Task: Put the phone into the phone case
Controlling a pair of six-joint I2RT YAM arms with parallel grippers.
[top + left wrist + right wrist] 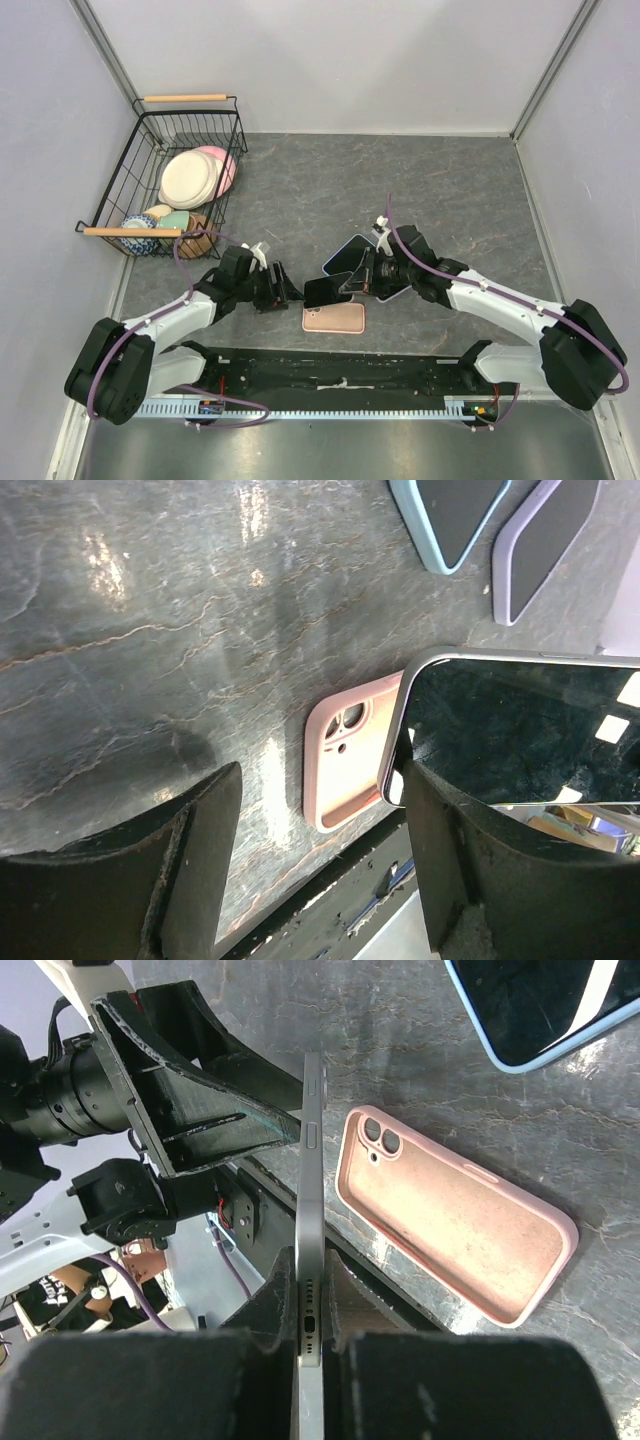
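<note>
The phone [312, 1180], silver-edged with a dark screen, is held tilted above the table, with my right gripper [310, 1270] shut on its bottom end. From above, the phone [328, 290] hangs just over the pink phone case [334, 319]. The case lies flat and open side up near the table's front edge, also visible as the pink case [455, 1220] to the right of the phone. My left gripper [322, 780] is open, the case [345, 755] showing between its fingers. Its right finger [470, 870] rests against the phone's [520, 730] near corner.
A light blue case [455, 515] and a lilac case [545, 540] lie behind the phone. A black wire basket [122, 170] with plates and bowls stands at the back left. The table's front edge and the black arm rail [340, 370] lie just in front of the pink case.
</note>
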